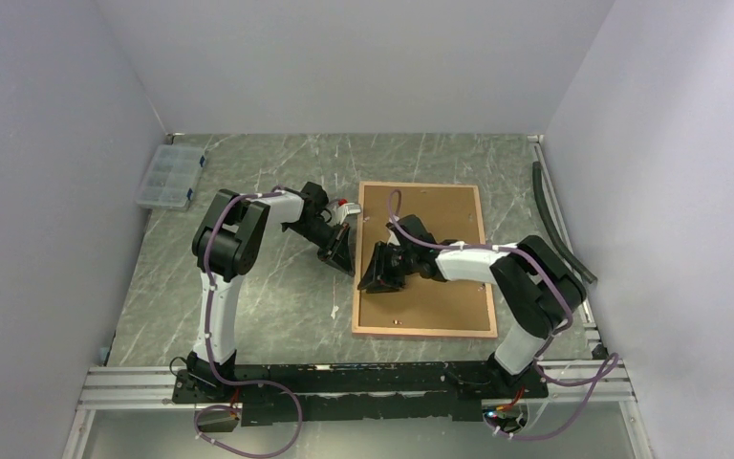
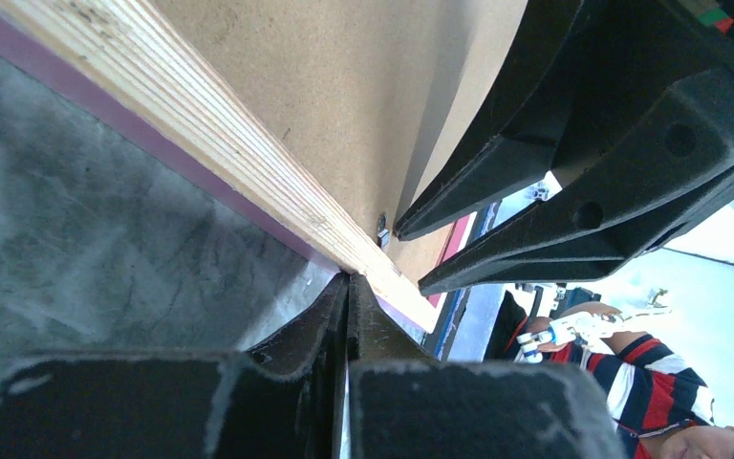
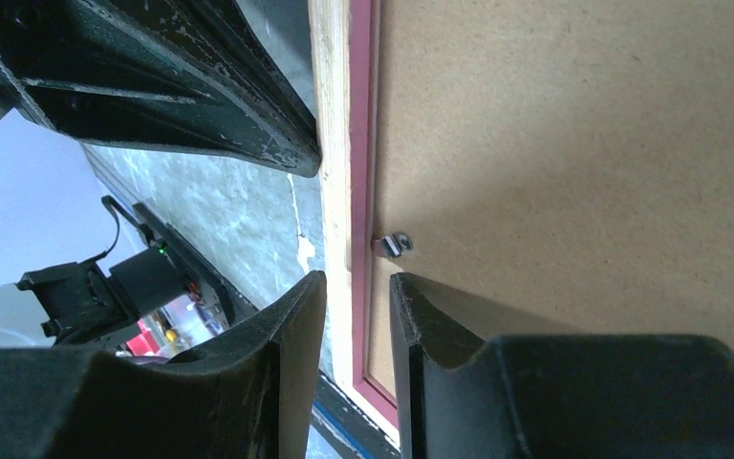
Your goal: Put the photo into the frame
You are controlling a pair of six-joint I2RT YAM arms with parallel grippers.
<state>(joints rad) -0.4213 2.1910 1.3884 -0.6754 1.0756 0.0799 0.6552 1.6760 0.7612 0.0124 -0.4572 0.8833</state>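
Beside the frame [image 1: 420,332], wrist views reveal left end effector [image 2: 348,316] closed, right end effector [image 3: 358,287] spread astride.

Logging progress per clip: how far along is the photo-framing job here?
Looks done: the plain brown backing board lies inside the face-down tan-backed wooden frame; the photo is unseen, possibly beneath. In hand: the shut left pincer sits at the frame's left rail; the right pincer straddles that rail beside a small metal tab, grip unclear. Left: probably securing tabs.
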